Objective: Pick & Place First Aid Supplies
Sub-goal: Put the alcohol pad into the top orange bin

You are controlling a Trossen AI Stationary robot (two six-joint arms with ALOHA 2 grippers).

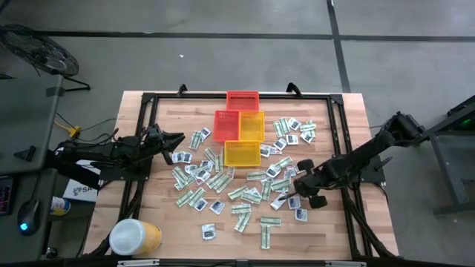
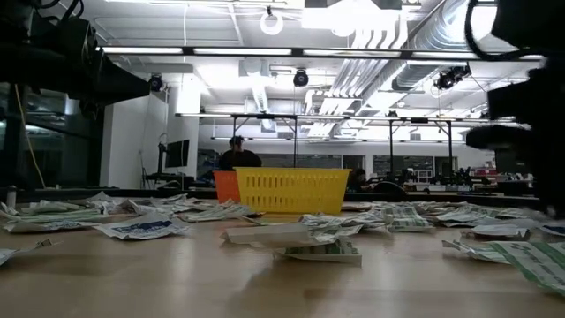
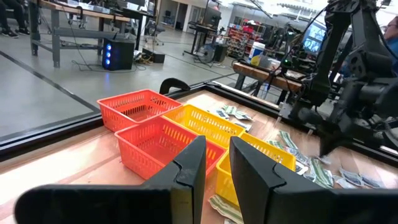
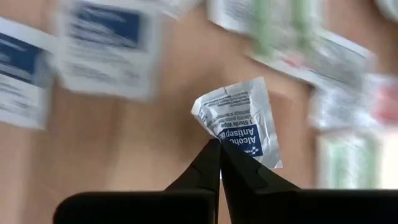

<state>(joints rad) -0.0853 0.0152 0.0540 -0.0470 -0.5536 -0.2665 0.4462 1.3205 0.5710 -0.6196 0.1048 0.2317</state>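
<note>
From my console, the high view's lower left shows the yellow tub [image 1: 145, 236] with its white lid [image 1: 127, 236] on, lying on the table [image 1: 349, 111]. Just above it, at mid left, I see the left gripper [image 1: 178, 139] parked over the wood; in its wrist view its fingers [image 3: 189, 167] stand slightly apart with nothing between them.

In the upper centre sit 4 baskets touching one another: the red basket [image 1: 243, 100] at the top, the orange-red basket [image 1: 226, 124] and orange basket [image 1: 251, 125] side by side below it, and the yellow basket [image 1: 242, 153] lowest. I can see no packets inside any of them.

The first aid supplies [image 1: 215, 182] lie scattered flat across the middle and right of the table around the baskets.

At centre right, the right gripper [image 1: 300, 185] is down among them. Its fingers are pinched together on 1 alcohol wipe packet [image 4: 239, 121], white with a blue mark, gripped by its edge.
</note>
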